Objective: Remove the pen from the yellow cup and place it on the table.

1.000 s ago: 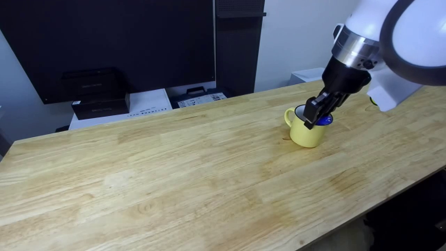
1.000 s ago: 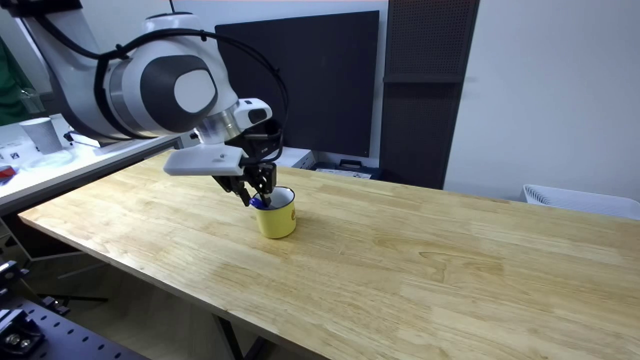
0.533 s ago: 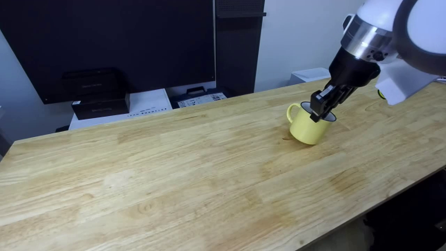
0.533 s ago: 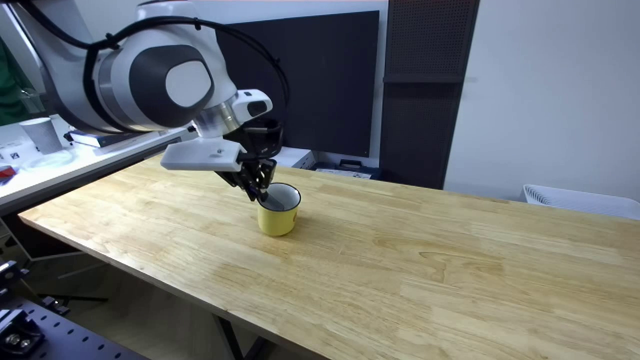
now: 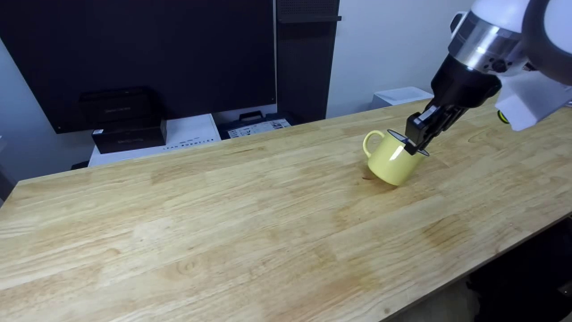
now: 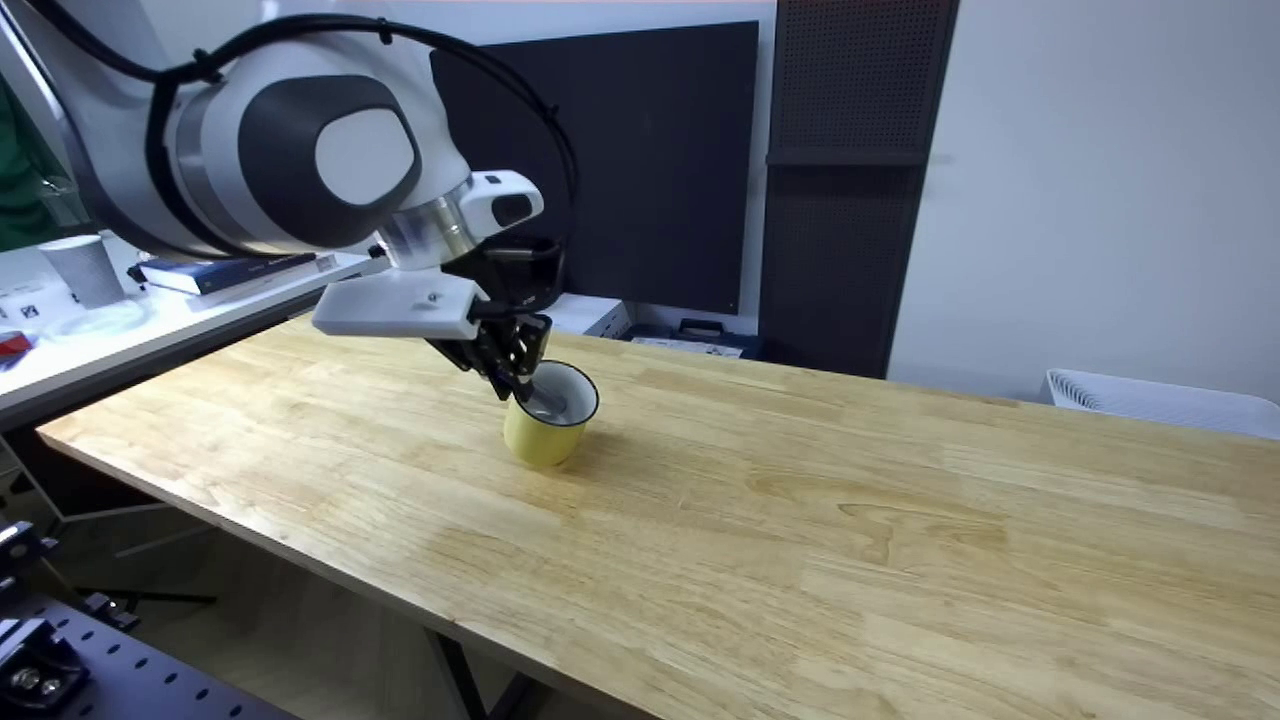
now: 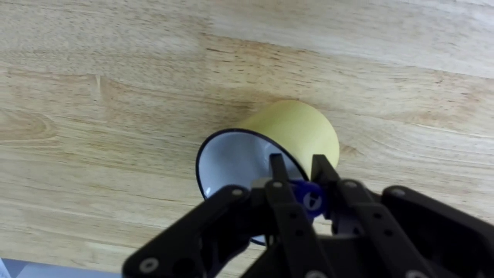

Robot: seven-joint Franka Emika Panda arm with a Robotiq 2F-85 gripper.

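Note:
The yellow cup (image 5: 388, 162) is tilted over the table (image 5: 214, 232), its mouth leaning towards the arm. It also shows in an exterior view (image 6: 540, 440) and in the wrist view (image 7: 299, 123). I cannot tell whether its base edge touches the wood. My gripper (image 7: 298, 164) is closed on the blue pen (image 7: 312, 199), whose round end shows between the fingers. One finger is inside the cup and one outside, with the rim running between them. In both exterior views the gripper (image 5: 414, 145) (image 6: 508, 390) is at the rim and mostly hides the pen.
A black box (image 5: 129, 136) and a white box (image 5: 192, 129) stand behind the table's far edge. A white side counter (image 6: 60, 350) holds a grey paper cup (image 6: 85, 272) and a book (image 6: 220, 272). A white basket (image 6: 1160, 402) stands beyond the far edge.
The fingers have closed on the pen at the rim. My gripper has risen and pulled back towards the arm. The cup has gone from upright to tilted.

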